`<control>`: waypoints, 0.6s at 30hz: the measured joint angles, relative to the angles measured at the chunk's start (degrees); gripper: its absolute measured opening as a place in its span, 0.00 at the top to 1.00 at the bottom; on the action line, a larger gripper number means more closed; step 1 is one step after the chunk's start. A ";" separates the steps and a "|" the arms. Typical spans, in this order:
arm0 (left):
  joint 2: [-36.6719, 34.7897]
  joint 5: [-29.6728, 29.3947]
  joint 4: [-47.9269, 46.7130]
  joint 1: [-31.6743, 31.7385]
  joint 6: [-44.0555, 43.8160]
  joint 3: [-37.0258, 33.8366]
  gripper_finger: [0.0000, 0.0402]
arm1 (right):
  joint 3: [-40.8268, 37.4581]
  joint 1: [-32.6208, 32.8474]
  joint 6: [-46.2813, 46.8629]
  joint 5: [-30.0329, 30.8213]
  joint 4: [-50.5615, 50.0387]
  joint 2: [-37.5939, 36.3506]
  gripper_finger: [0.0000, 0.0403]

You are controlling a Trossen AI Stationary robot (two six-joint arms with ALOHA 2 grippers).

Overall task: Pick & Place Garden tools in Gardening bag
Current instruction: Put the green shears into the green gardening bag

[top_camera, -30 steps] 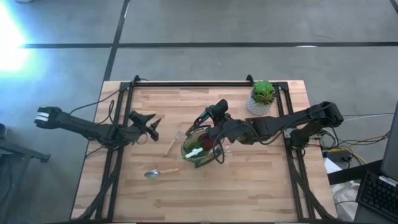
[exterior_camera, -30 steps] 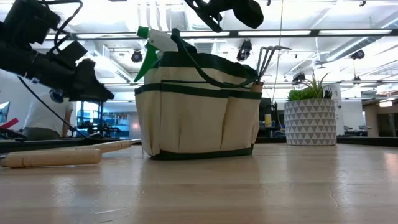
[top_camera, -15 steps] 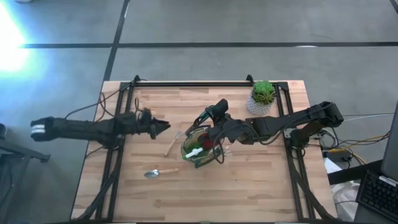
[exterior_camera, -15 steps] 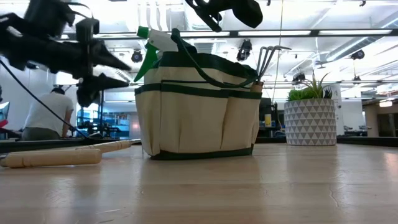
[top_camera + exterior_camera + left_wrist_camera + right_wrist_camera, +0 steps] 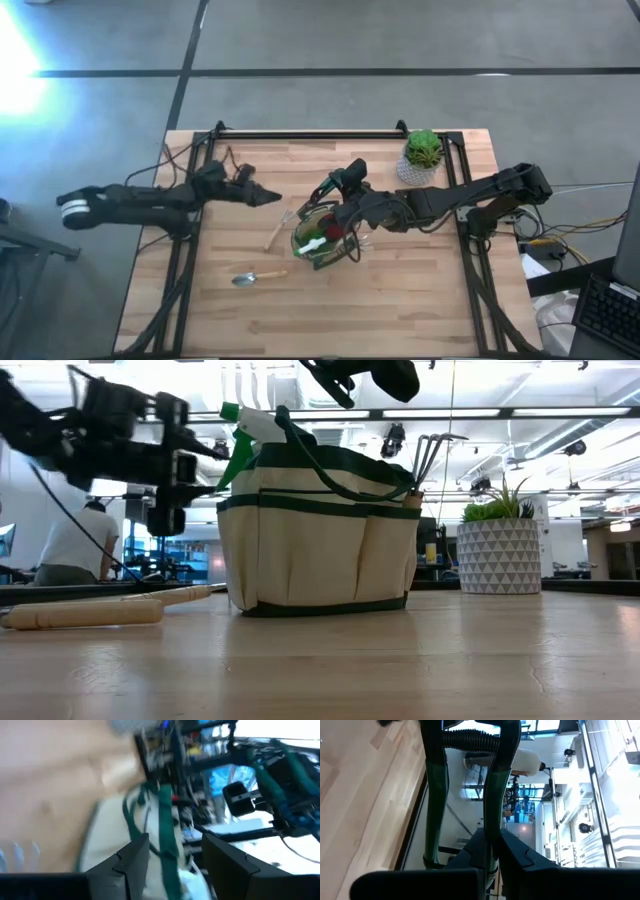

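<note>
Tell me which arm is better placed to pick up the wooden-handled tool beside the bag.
Left. Its part-open pincer hovers a short way from that tool, while the right pincer is shut on the bag's handle.

two arms, dark matte black, slim jointed links. left arm (image 5: 150,198): white band with dark stripe near its outer end, thin black cable trailing alongside. right arm (image 5: 470,198): bulkier rounded elbow housing, cables hanging beneath. right gripper fingers (image 5: 512,851): flat, black, angular.

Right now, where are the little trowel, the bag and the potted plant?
trowel (image 5: 246,279): high view, on its metal blade.
gardening bag (image 5: 318,550): low view, on the front fabric wall.
potted plant (image 5: 423,148): high view, on the green leaves.
</note>
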 joint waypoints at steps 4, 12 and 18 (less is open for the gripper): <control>7.00 6.78 0.60 -0.01 -6.47 5.48 0.54 | 0.00 0.00 0.17 -0.26 -0.01 -0.02 0.97; 20.23 20.57 -0.98 0.47 -6.06 24.24 0.54 | -0.11 0.44 -0.09 -2.86 0.12 -0.02 0.97; 28.85 26.97 -1.93 0.49 -3.92 35.87 0.54 | -0.13 1.17 -1.46 -2.97 0.19 -0.02 0.97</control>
